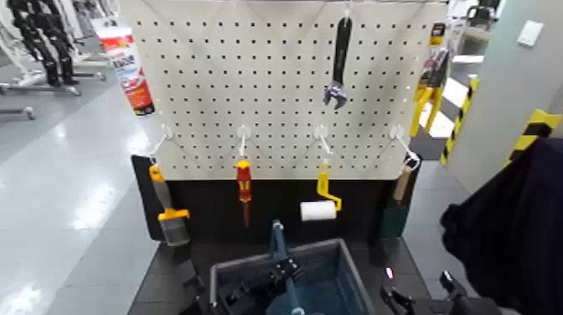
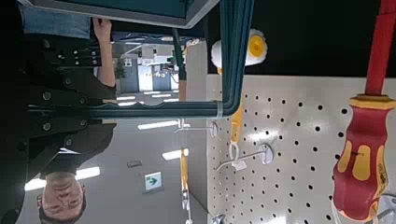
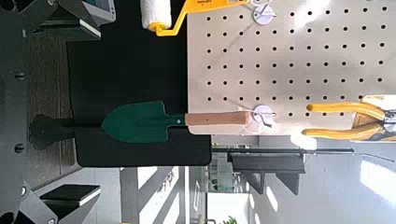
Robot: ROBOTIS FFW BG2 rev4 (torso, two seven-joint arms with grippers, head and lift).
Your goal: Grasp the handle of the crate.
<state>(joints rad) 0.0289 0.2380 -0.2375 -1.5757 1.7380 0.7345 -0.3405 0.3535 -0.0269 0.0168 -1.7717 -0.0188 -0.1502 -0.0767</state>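
Crate handle (image 1: 278, 243) stands raised above the blue-grey crate (image 1: 356, 281), which sits at six o'clock below the pegboard (image 1: 251, 84). The left gripper (image 1: 268, 285) sits above the crate at the bar's middle; whether its fingers have closed, I cannot tell. The right gripper (image 1: 419, 302) waits at four o'clock beside the crate, its fingers too hidden to judge.

The left gripper (image 1: 281, 276) sits above the crate (image 1: 352, 272), at its raised handle (image 1: 277, 239). Just above the crate, the hanging screwdriver (image 1: 244, 188), paint roller (image 1: 320, 205) and brush (image 1: 170, 219) crowd the approach; open black tabletop (image 1: 167, 281) lies left of the crate
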